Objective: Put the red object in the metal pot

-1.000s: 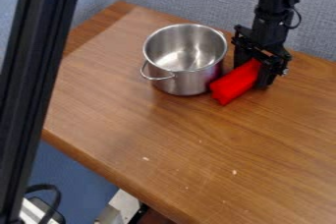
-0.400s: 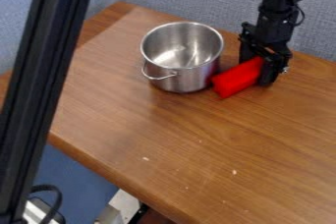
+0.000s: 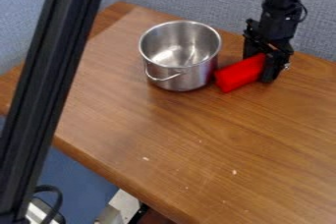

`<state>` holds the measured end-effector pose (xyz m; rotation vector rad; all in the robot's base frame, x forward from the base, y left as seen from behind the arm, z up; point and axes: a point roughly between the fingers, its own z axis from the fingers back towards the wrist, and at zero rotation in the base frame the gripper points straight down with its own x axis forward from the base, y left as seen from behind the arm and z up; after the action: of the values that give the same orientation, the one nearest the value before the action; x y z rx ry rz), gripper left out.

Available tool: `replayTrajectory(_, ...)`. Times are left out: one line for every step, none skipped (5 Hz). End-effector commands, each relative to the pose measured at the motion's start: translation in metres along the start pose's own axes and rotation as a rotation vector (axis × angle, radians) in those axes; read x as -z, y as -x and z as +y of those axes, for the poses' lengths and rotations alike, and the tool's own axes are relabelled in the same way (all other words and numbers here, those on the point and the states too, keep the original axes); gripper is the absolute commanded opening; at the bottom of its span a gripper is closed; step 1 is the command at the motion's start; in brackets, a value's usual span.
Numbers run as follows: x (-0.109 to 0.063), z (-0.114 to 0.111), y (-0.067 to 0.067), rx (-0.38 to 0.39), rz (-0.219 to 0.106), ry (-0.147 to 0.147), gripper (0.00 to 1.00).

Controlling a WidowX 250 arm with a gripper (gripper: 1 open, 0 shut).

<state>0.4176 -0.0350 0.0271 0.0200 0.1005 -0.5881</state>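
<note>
The red object [image 3: 241, 75] is a bright red block lying on the wooden table just right of the metal pot [image 3: 180, 55], nearly touching its side. The pot is shiny, round and holds nothing that I can see, with a loop handle at its near left. My black gripper [image 3: 266, 67] points straight down at the block's far right end, low at the table, with its fingers shut on that end of the block.
The wooden table [image 3: 171, 140] has its left corner near the pot and its front edge running toward the lower right. A thick black post [image 3: 53, 90] crosses the left of the view in the foreground. A blue wall stands behind.
The gripper and the red block have shifted slightly up and to the right in the picture, and the block has turned a little. The black post has drifted to the right.
</note>
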Motion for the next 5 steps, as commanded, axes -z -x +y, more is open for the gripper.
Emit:
replayTrajectory(-0.027, 0.019, 0.007, -0.037, -0.057, -0.028, 0.00)
replayTrajectory(-0.026, 0.015, 0.005, 0.003, -0.060, -0.029, 0.00)
replayTrajectory(-0.025, 0.010, 0.002, 0.043, -0.061, -0.031, 0.00)
replayTrajectory(-0.025, 0.011, -0.006, 0.055, -0.062, -0.032, 0.00)
replayTrajectory(-0.025, 0.012, -0.014, 0.068, -0.062, -0.033, 0.00)
